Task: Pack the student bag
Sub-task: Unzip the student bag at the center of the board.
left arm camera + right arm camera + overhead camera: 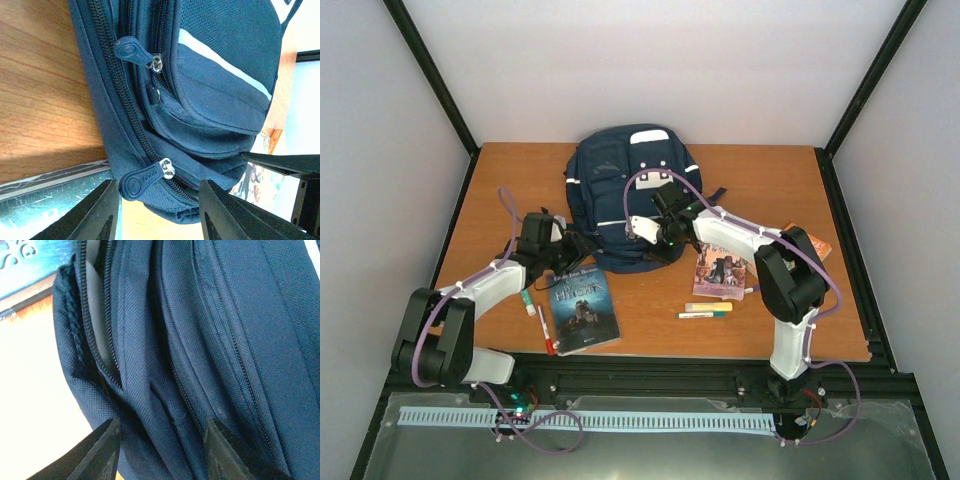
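Student bag (630, 190): one, navy with white stripes, lying at the far middle of the desk (495, 190). Both arms are at its near edge.

Left gripper (576, 246): fingers spread. In the left wrist view a navy zipper pull (142, 181) lies in the gap between them, not pinched.

Zipper pulls in the left wrist view: two large navy ones, the second (129, 50) higher up, plus one small dark pull (155, 95). The raised lettering on the large pulls is not legible with certainty.

Right gripper (160, 450): fingers spread, bag fabric between them. A partly unzipped opening (97, 325) shows just beyond.

Books: two. Blue-covered book (582, 308) near the left arm, second book (720, 270) beside the right arm. Titles too small to read.

Pens: five. Green-capped marker (527, 299), red-tipped pen (546, 330), yellow highlighter (708, 307), green-and-white pen (703, 315), blue-ended pen.

Orange item (818, 245): one, mostly hidden behind the right arm.
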`<state>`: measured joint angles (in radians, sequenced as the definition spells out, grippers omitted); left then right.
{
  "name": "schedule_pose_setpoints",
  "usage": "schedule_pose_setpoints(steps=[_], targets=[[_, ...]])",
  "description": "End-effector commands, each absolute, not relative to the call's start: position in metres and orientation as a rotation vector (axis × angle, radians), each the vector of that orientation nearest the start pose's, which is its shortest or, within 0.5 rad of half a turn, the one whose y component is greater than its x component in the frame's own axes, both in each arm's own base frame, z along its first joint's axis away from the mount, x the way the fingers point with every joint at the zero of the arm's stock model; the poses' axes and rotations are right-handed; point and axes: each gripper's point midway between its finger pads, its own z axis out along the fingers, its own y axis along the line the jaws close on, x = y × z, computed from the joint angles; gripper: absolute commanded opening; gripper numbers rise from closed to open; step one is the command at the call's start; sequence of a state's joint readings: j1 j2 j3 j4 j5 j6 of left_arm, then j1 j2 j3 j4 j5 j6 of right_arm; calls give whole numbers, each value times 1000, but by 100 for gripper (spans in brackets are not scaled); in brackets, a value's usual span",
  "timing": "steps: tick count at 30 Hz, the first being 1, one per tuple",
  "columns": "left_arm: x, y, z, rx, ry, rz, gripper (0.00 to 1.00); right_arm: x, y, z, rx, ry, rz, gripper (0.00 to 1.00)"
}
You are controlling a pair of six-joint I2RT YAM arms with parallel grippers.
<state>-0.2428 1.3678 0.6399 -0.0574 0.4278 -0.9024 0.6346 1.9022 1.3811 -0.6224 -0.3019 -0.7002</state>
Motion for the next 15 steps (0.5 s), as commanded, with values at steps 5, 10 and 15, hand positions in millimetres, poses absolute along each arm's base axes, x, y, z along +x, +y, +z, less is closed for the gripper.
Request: schedule_pose_setpoints(steps=[5,10,15], targets=[[333,-156,88,-636,2421,-1065,42,343,322,84,-1657,2029,355,20],[337,-156,84,-651,2424,-1067,43,345,319,107,-1591,1995,330,3],[339,-158,82,-657,2417,-1078,38,340,316,114,-1579,1985,329,3]])
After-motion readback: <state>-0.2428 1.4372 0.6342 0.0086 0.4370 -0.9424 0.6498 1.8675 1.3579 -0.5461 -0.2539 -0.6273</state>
